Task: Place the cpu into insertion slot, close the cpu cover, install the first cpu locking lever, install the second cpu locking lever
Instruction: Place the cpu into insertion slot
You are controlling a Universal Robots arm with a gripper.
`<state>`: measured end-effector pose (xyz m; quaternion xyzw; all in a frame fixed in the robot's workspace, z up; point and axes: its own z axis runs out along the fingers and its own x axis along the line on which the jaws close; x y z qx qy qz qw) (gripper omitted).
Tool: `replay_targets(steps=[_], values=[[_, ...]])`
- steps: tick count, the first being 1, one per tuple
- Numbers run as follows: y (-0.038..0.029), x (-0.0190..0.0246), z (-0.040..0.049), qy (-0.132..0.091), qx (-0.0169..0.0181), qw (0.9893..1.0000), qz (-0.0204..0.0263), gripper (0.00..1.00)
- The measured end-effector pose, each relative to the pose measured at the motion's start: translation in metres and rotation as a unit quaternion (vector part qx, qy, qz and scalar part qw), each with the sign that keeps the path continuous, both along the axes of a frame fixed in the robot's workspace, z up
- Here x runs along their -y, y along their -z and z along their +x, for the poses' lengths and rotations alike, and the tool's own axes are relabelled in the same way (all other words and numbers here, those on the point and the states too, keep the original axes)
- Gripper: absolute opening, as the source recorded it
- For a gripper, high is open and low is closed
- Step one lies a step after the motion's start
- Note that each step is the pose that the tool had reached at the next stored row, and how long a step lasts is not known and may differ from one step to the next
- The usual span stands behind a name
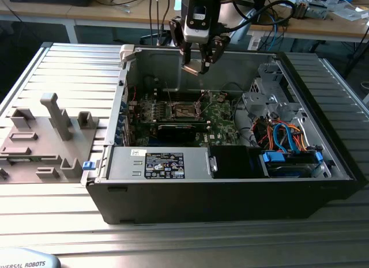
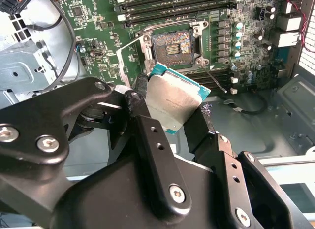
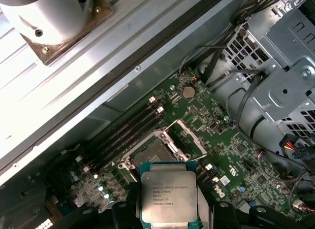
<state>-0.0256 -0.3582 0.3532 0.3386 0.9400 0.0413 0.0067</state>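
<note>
Exterior view: our pincer (image 1: 198, 63) hangs over the computer case (image 1: 173, 204), clamped on the cpu (image 1: 195, 67). Second wrist view: cpu (image 2: 174, 101) tilted above the insertion slot (image 2: 173, 46), cpu cover (image 2: 131, 54) swung open. First wrist view: cpu (image 3: 169, 197) clear of the slot (image 3: 152, 152); we judge placing in hand, needing square alignment

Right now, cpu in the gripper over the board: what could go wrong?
1. The gripper holds the cpu by its edges, clear above the insertion slot; a slip would likely drop it onto the socket contacts or the motherboard.
2. In the second wrist view the cpu looks tilted relative to the slot; lowered like that, it may seat askew.
</note>
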Motion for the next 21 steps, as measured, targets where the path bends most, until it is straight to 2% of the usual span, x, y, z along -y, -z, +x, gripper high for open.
replay_targets(steps=[21], values=[[0.0000,0.0000,0.0000,0.013,0.0000,0.9999,0.0000,0.54]])
